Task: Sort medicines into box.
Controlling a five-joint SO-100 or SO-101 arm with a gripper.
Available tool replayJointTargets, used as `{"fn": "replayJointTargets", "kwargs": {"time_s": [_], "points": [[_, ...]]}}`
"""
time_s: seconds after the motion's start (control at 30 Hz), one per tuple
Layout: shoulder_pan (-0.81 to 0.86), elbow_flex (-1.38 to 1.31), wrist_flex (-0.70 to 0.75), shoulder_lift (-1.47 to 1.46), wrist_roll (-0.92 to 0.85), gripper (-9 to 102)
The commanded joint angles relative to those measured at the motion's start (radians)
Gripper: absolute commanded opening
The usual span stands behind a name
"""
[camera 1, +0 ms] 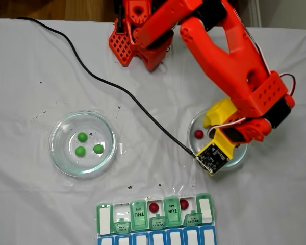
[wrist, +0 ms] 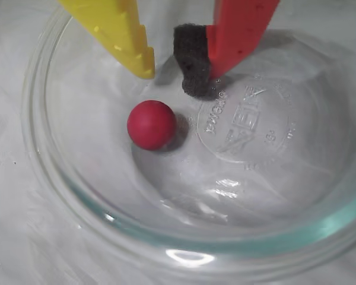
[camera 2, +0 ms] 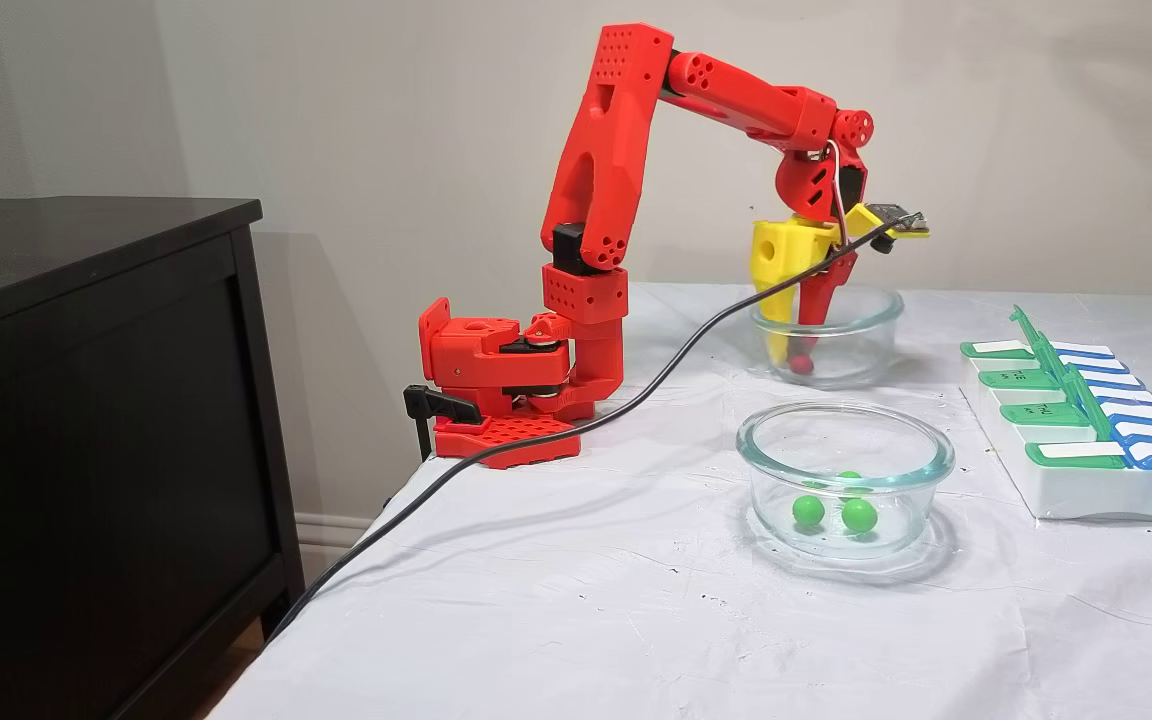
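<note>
Progress looks like two of six: in a fixed view from above, two red balls (camera 1: 153, 207) sit in open compartments of the box (camera 1: 155, 217), three green balls (camera 1: 82, 137) wait in the left glass dish (camera 1: 56, 153), one red ball (camera 1: 199, 133) remains in the right dish (camera 1: 194, 122). Wrist view: the tool (wrist: 172, 71) hangs slightly open and empty just above that red ball (wrist: 152, 124). Side fixed view: the arm (camera 2: 616, 150) arches up from its base on the bench (camera 2: 586, 600), wrist pointing straight down into the far dish (camera 2: 876, 310).
</note>
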Motion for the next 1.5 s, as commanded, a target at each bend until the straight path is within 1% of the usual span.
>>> {"fn": "replayJointTargets", "kwargs": {"time_s": [0.0, 0.27, 0.47, 0.87, 1.2, 1.47], "points": [[0.009, -0.009, 0.032, 0.008, -0.034, 16], [0.049, -0.058, 0.067, 0.083, -0.058, 21], [0.098, -0.104, 0.078, 0.081, -0.071, 24], [0.206, -0.172, 0.1, 0.055, -0.092, 23], [0.141, -0.077, 0.11, 0.063, -0.094, 21], [0.135, -0.069, 0.106, 0.041, -0.095, 20]]}}
